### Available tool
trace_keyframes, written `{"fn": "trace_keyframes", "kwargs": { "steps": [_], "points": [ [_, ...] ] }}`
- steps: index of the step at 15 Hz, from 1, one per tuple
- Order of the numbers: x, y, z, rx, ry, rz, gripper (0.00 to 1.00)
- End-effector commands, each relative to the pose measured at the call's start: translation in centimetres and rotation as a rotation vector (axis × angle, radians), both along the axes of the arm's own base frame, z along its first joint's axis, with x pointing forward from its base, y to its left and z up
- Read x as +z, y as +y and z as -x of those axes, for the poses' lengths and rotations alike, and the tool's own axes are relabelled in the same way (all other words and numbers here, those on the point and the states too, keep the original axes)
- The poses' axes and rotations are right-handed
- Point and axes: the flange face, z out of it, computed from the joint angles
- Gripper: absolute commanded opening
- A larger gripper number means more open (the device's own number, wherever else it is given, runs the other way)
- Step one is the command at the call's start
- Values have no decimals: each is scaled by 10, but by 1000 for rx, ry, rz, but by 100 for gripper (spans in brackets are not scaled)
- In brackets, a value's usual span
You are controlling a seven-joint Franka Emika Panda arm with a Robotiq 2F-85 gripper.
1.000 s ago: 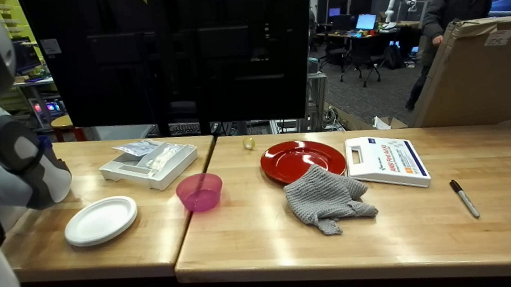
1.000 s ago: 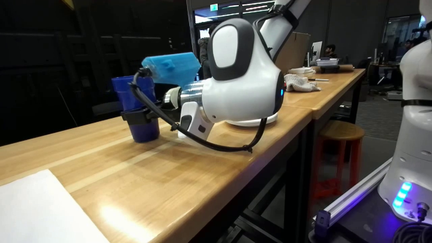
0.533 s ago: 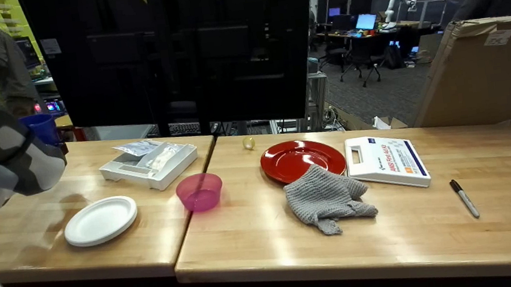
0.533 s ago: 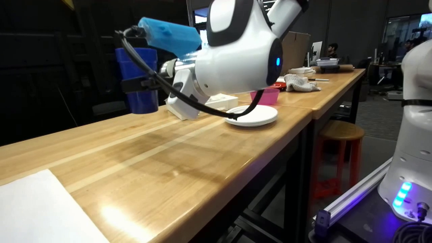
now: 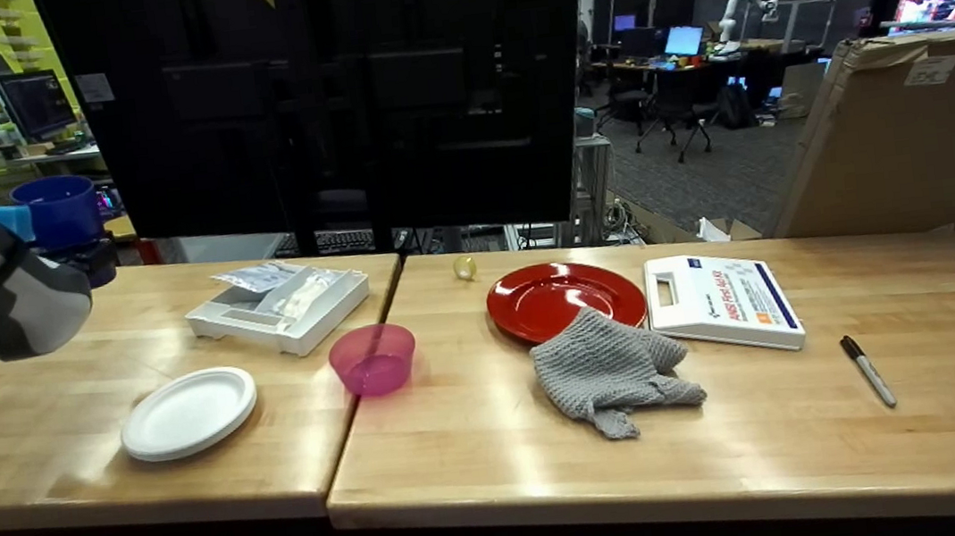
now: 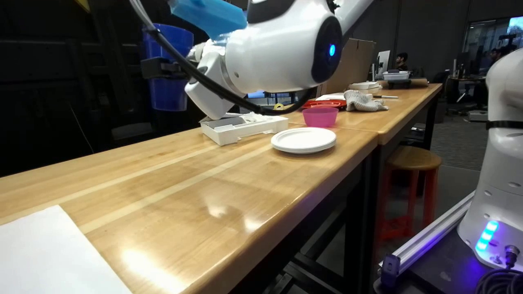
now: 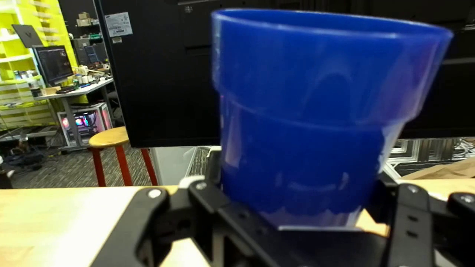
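A blue cup [image 7: 315, 111], wider at the rim, stands upright between the fingers of my gripper [image 7: 298, 174] in the wrist view. Both fingers press on its lower sides, so the gripper is shut on it. In an exterior view the cup [image 6: 169, 94] hangs above the table, with a black finger [image 6: 157, 67] across its middle. The cup [image 5: 59, 212] also shows at the left edge of an exterior view, partly behind the arm; its lower part is mostly hidden there. Nearest to it on the table is a white open case [image 6: 241, 128] with packets inside.
White plates [image 5: 188, 413] and a pink bowl [image 5: 373, 359] lie nearby. Farther along are a red plate [image 5: 535, 297], a grey cloth [image 5: 610, 370], a first aid kit lid [image 5: 724, 303] and a marker [image 5: 869, 372]. A large black screen [image 5: 314, 98] stands behind the table.
The cup, gripped throughout, has risen from the tabletop into the air with the arm. The arm has also shifted toward the left edge of an exterior view. A person in the background has left the picture.
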Motion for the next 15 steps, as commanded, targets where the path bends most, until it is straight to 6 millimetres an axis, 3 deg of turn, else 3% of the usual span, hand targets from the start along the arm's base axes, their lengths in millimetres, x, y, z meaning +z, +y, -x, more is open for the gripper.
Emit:
{"fn": "trace_keyframes", "kwargs": {
  "steps": [1, 15],
  "points": [
    [11, -6, 6, -71, -27, -50, 58],
    [-37, -55, 37, -267, 0, -257, 58]
  ]
}}
